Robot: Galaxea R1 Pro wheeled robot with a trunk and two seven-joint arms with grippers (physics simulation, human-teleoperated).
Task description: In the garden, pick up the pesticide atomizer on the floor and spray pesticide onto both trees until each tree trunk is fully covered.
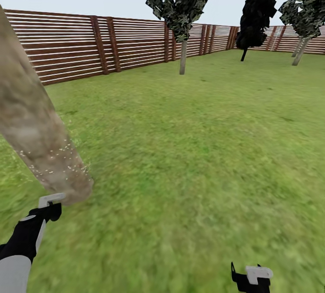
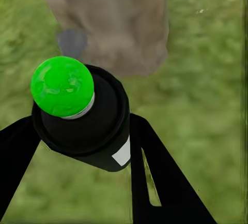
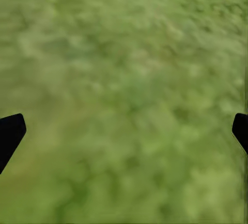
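In the garden, the left gripper (image 1: 50, 203) hangs just beside the foot of a thick, mottled grey-brown tree trunk (image 1: 31, 126), which leans across the left of the head view. Tiny white specks of pesticide (image 1: 58, 157) dot the lower trunk above the grass lawn (image 1: 189, 148).

In the left wrist view the jaws are closed around the pesticide atomizer (image 2: 88, 125), a dark bottle held between the two black fingers (image 2: 155, 172). Its top carries a bright green dome (image 2: 62, 86), and a small white label (image 2: 122, 154) shows on its side. The base of the trunk (image 2: 113, 22) stands close ahead of the nozzle.

The right gripper (image 1: 253, 277) sits low at the bottom right of the head view, well apart from the trunk. Its wrist view shows the jaws spread wide over bare grass (image 3: 124, 100), holding nothing.

A brown slatted fence (image 1: 72, 45) rings the lawn, with dark-leaved trees (image 1: 185, 0) standing farther back.
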